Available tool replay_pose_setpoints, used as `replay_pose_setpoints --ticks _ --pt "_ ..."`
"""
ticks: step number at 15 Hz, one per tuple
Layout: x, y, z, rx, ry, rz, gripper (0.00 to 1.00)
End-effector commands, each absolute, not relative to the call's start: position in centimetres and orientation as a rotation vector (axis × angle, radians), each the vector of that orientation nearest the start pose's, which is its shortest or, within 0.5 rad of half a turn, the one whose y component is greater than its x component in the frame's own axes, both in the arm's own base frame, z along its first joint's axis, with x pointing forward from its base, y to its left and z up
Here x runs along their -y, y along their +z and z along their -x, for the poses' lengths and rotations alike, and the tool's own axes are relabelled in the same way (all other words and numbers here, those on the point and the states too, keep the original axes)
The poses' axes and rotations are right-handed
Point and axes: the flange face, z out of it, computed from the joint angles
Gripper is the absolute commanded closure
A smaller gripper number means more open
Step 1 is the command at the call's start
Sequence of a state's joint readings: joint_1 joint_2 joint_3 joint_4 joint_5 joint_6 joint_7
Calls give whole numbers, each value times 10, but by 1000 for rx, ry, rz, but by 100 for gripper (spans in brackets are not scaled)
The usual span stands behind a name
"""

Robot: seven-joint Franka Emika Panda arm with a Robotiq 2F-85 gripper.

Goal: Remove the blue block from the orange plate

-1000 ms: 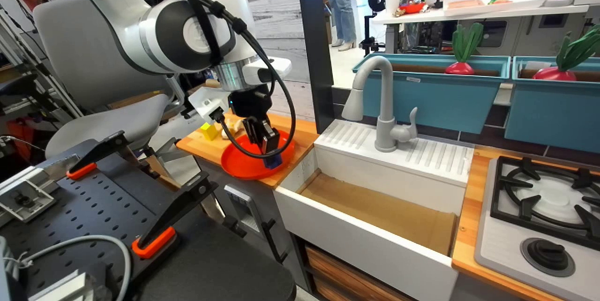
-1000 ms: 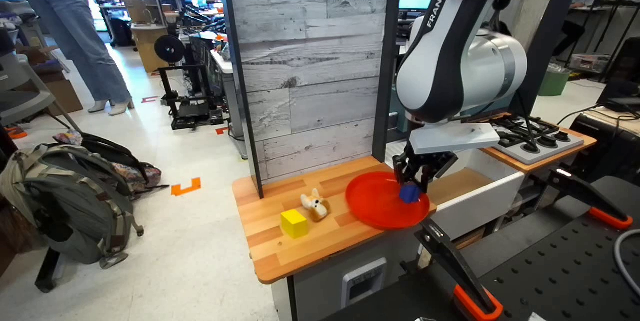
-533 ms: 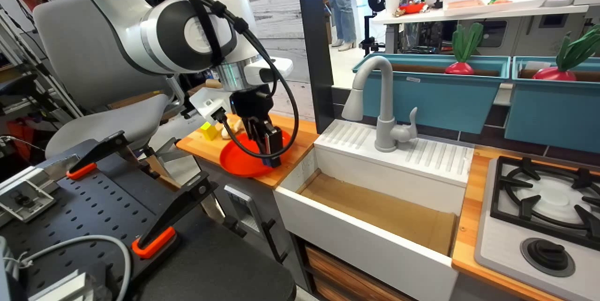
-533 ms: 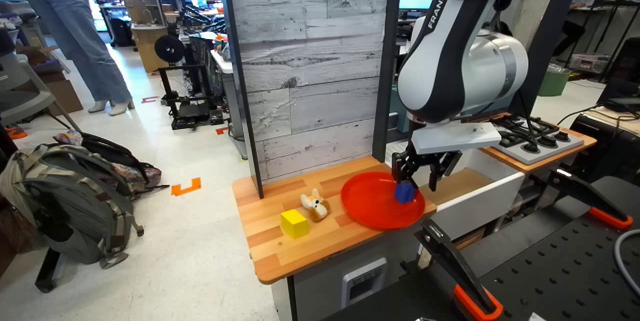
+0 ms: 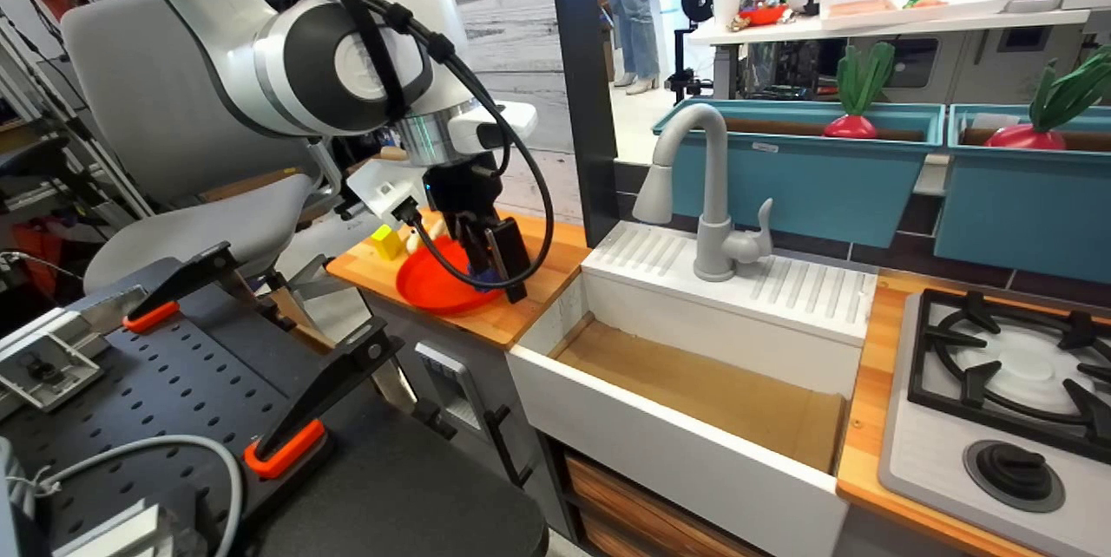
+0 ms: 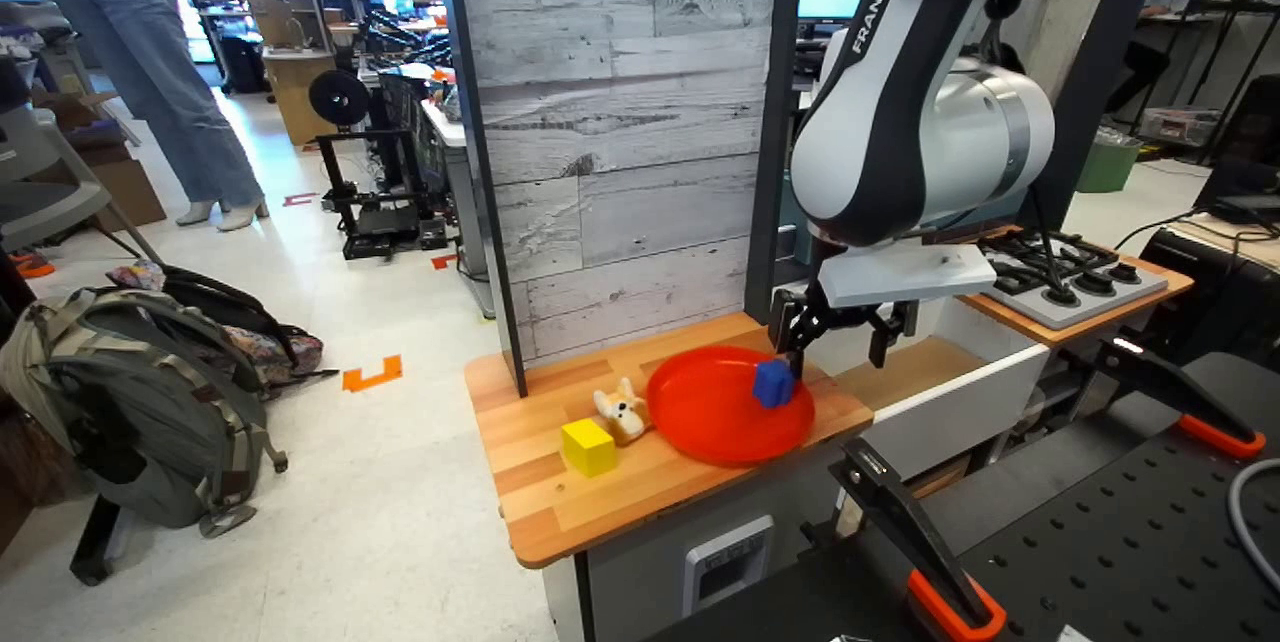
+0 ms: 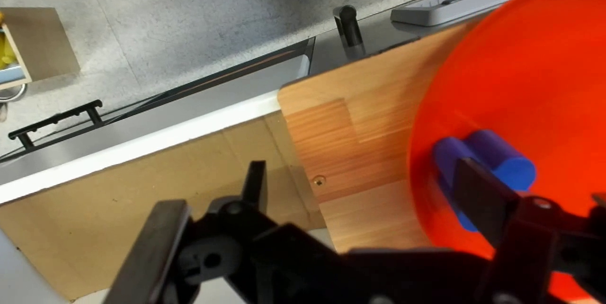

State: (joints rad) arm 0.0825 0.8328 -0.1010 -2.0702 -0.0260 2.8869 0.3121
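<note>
The blue block [image 6: 773,383] rests on the orange plate [image 6: 705,412], close to its sink-side rim. In the wrist view the blue block [image 7: 497,155] shows rounded, lobed sides, and part of it hides behind one dark finger. My gripper [image 7: 362,171] is wide open, with countertop, sink and parts of the plate and block seen between its fingers. One fingertip stands over the orange plate [image 7: 554,76] right beside the block; whether they touch I cannot tell. The opposite finger hangs out toward the sink. In an exterior view the block is mostly hidden behind the gripper [image 5: 499,284] and cable.
A yellow block [image 6: 589,447] and a small plush toy [image 6: 622,412] sit on the wooden countertop [image 6: 540,512]; the plate's edge is at the toy. The sink [image 5: 694,401] with its faucet [image 5: 716,193] adjoins the countertop. A grey wall panel [image 6: 620,142] rises behind.
The jaws have gone from shut on the block to wide open. Plate and block have slid away from the sink, and the plush toy has shifted slightly the same way.
</note>
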Motion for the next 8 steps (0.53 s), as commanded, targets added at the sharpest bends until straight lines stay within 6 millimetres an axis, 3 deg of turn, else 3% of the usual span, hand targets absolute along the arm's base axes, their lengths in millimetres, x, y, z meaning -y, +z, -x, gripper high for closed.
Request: replay_pose_setpoints --ticks 1,8 --pt "6 36 -542 -404 -46 3146 0" --pt "-14 44 -543 -352 -98 3110 0"
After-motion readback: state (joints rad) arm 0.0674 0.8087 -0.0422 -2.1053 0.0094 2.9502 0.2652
